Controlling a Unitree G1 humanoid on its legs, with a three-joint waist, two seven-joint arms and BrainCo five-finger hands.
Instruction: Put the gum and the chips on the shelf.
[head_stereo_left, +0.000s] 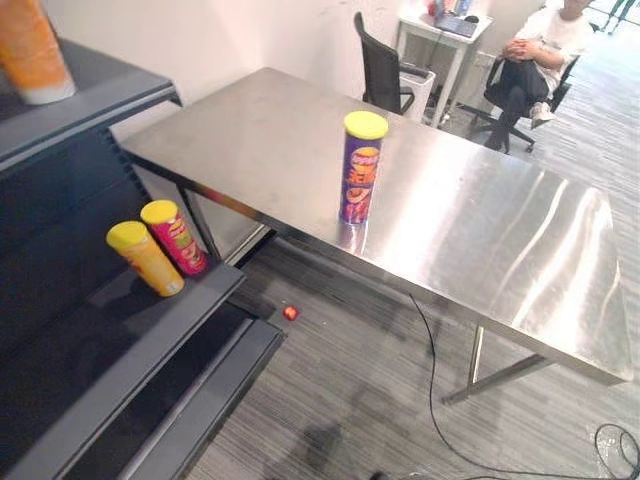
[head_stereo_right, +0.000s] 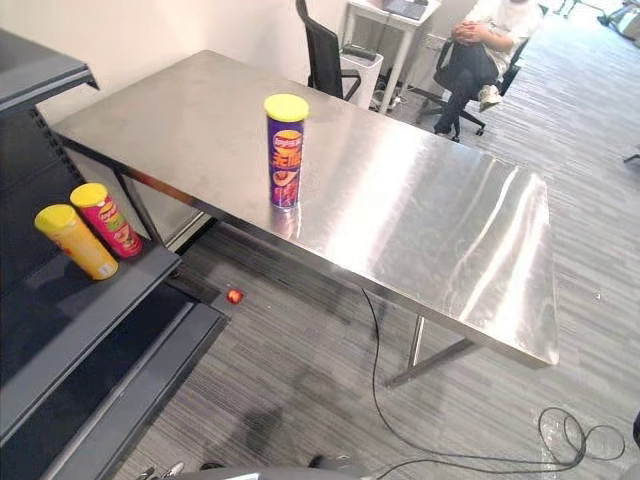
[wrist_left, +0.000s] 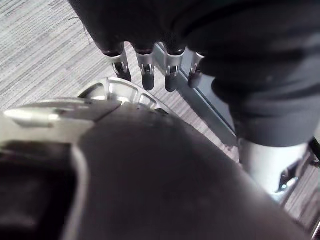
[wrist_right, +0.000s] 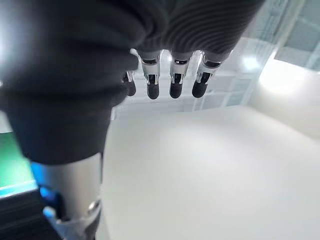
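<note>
One purple chips can (head_stereo_left: 361, 167) stands upright on the tabletop (head_stereo_left: 480, 230), well apart from the shelf (head_stereo_left: 150, 340); our left hand (wrist_left: 148, 75) and right hand (wrist_right: 175, 82) hang straight-fingered and empty, so we judge the reach comes next.

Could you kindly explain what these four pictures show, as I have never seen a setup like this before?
This is a two-legged humanoid robot. The two wide pictures come from cameras in its head, looking down at a steel table, where one purple chips can stands upright. To the robot's left is a dark shelf with a yellow can and a red can on it. The two close pictures come from wrist cameras: the left robot hand and the right robot hand both show relaxed fingers, holding nothing.
</note>
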